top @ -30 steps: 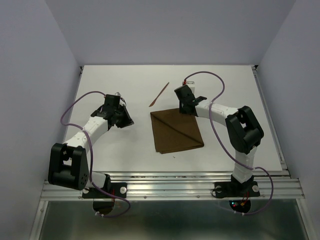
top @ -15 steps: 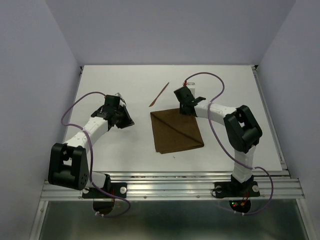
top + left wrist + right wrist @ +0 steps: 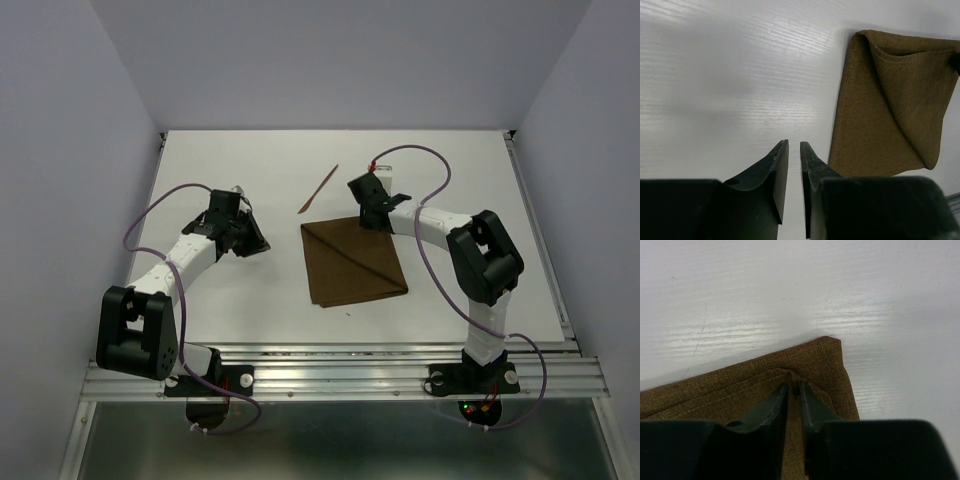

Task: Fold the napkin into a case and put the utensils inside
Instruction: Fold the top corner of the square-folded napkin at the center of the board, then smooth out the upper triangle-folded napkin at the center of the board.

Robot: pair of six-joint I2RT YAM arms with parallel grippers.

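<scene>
One utensil (image 3: 318,188) is in view, lying loose on the table (image 3: 250,160) just beyond the napkin's far left corner. I can't see the second one.

Napkin (image 3: 353,265) lies flat mid-table between the arms. It's folded to a rough square, with a diagonal top layer forming the pocket.

Right gripper (image 3: 794,385) is down on the napkin near its far right corner, tips at the edge of that top layer. Jaws are pressed almost together, with a small reddish sliver between the tips. That's just a ridge of cloth, not the second utensil.

Left gripper (image 3: 794,145) hangs over bare table left of the napkin. Jaws are nearly pressed together, with only a slit between them and nothing held.

My read is that folding is done and the step is loading the pocket. To do it well:
- Work along the diagonal opening, not across it, so the thin cloth doesn't bunch.
- Keep any lift low, because dragging the corner will undo the fold.
- Bring the left gripper onto the near left part of the napkin as a hold-down, since the napkin looks light enough to slide.
- The loose utensil is thin and flat on the table, so spread the jaws, come straight down mid-length and grip across the width.
</scene>
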